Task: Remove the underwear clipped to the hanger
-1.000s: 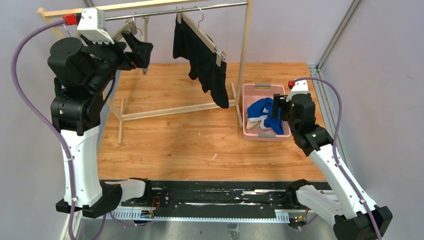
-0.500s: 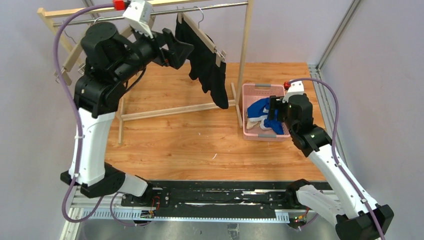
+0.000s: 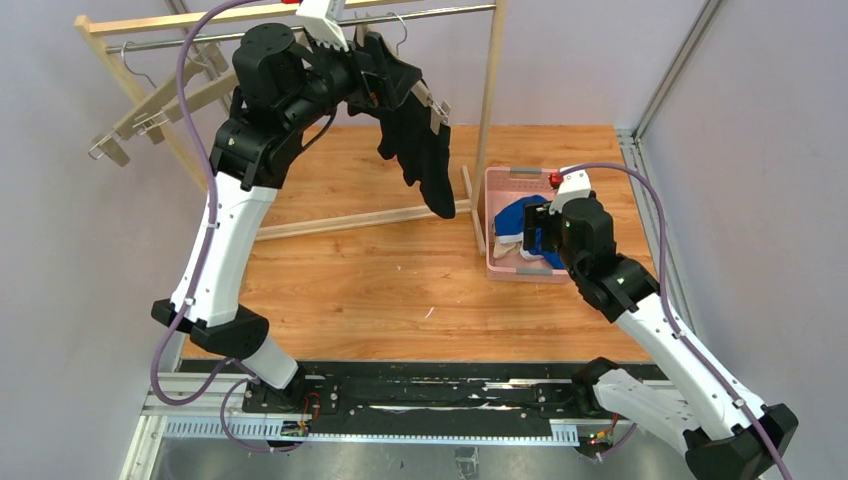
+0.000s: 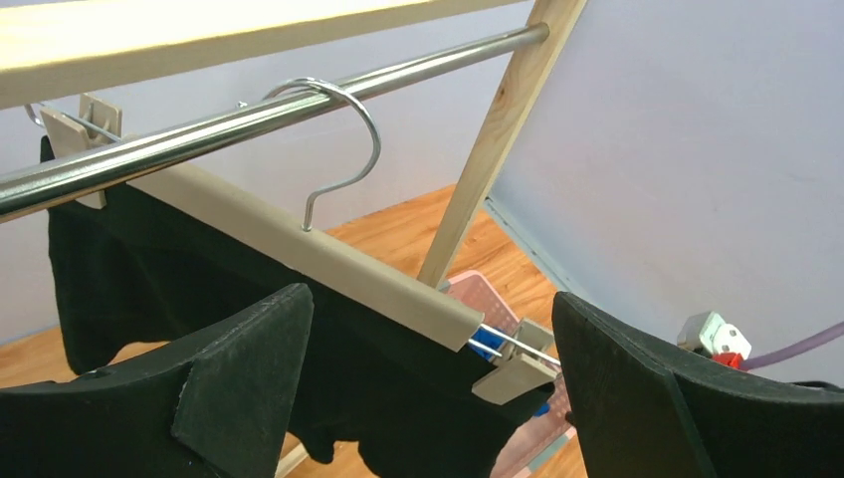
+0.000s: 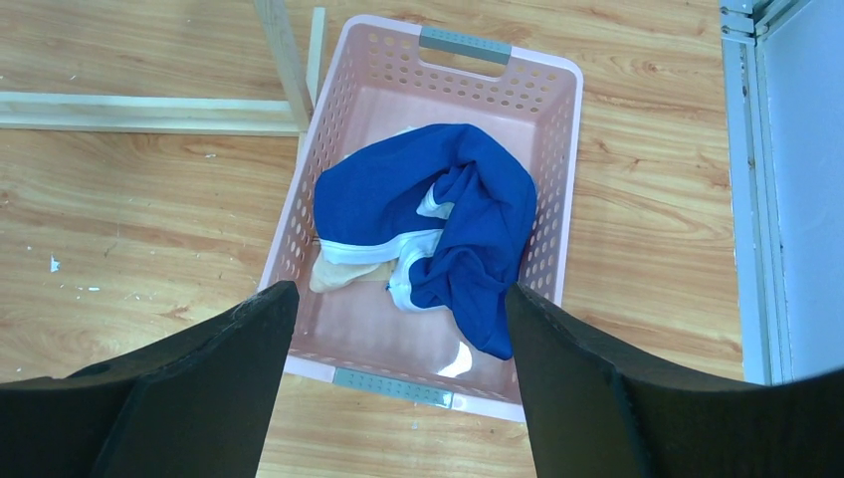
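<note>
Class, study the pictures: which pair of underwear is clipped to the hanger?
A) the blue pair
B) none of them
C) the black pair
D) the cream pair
C: the black pair hangs clipped to the hanger, while the blue pair lies in the pink basket.

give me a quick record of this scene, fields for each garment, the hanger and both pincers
black underwear: clipped to the hanger, hanging
hanger: wooden, hooked on the metal rail
blue underwear: in the pink basket
cream underwear: in the basket, mostly under the blue one
left pincer: open, close to the hanger, nothing held
right pincer: open, above the basket, empty
</note>
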You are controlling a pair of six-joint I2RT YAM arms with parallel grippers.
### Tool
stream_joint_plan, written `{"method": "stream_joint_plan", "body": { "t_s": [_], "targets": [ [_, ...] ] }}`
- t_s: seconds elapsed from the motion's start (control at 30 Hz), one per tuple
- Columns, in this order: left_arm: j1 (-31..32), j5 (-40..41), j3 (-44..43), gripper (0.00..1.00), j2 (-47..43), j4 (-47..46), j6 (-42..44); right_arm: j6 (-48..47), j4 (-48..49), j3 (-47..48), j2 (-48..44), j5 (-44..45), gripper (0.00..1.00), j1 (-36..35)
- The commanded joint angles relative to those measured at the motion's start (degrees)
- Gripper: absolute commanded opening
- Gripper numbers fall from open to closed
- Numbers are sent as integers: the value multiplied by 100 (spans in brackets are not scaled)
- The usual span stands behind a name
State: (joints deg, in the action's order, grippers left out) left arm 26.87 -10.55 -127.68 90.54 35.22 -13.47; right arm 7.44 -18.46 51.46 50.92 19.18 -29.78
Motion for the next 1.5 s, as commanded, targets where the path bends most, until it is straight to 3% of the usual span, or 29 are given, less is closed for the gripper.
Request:
{"method": "stream_joint_plan", "body": {
  "t_s": [0.0,0.23,0.93,0.97,1.07,1.23,1.4,1.47],
  "targets": [
    [46,106,117,98,22,-532,-181,-15,-92,29,-82,233,78,-199],
    [47,543,670,98,-20,-723,-263,115,-105,-95,-174,346,78,-418],
    [50,969,846,100,360,-811,-316,159,-131,-227,-12,427,79,-797],
    [47,987,835,98,352,-796,-295,165,-132,-237,23,448,79,-818],
    [46,1040,809,78,298,-714,-255,194,-119,-267,103,487,79,-883],
    [47,1187,942,72,112,-629,-140,214,-114,-268,211,517,79,-939],
    [46,1408,1165,54,-161,-581,-15,222,-110,-245,252,522,79,-989],
    [48,1510,1218,54,-249,-496,46,223,-110,-237,252,517,79,-1009]
  ]
}}
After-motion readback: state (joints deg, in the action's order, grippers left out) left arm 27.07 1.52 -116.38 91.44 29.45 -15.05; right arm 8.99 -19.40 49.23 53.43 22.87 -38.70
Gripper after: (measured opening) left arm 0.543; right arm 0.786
